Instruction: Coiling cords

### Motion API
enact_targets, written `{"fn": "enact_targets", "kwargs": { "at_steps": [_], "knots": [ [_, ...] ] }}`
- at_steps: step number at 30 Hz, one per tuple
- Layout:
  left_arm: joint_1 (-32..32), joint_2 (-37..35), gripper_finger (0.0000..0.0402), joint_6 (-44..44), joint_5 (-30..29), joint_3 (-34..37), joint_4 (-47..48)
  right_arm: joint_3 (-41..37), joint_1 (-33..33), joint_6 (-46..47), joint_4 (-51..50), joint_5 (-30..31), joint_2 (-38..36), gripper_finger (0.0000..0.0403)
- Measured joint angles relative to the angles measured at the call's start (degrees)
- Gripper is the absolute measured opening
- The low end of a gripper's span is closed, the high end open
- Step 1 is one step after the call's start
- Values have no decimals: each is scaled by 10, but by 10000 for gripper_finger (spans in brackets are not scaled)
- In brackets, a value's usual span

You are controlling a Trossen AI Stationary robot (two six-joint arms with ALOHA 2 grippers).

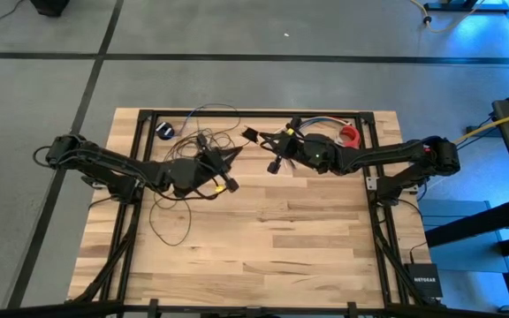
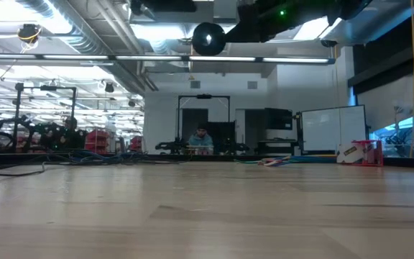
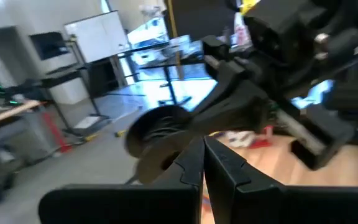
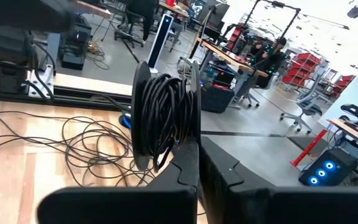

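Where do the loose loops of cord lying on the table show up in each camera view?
High view: loose cord loops on the wood, left of centre.
Low view: dark strands low at the far left.
Left wrist view: not in it.
Right wrist view: spread over the wood beside the wound coil.
Shared landmark: the wooden table.

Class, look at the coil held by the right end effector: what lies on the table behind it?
Behind the coil, loose cord loops sprawl over the table. The coil hides whatever lies directly behind it.
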State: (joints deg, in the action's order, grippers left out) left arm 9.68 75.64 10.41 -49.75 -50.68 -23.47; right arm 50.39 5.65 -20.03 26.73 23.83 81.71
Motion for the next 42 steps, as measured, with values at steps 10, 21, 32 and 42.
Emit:
{"fn": "enact_targets", "kwargs": {
  "at_steps": [10,21,32,42],
  "knots": [
    [-18,7,4,-3,51,0,-25,0,0,0,2,-3,0,5],
    [15,5,64,34,52,0,53,0,0,0,2,-4,0,5],
    [1,46,173,-192,53,53,140,0,0,0,1,-5,0,5],
    [-30,135,160,-151,53,77,-62,0,0,0,3,-5,0,5]
  ]
}}
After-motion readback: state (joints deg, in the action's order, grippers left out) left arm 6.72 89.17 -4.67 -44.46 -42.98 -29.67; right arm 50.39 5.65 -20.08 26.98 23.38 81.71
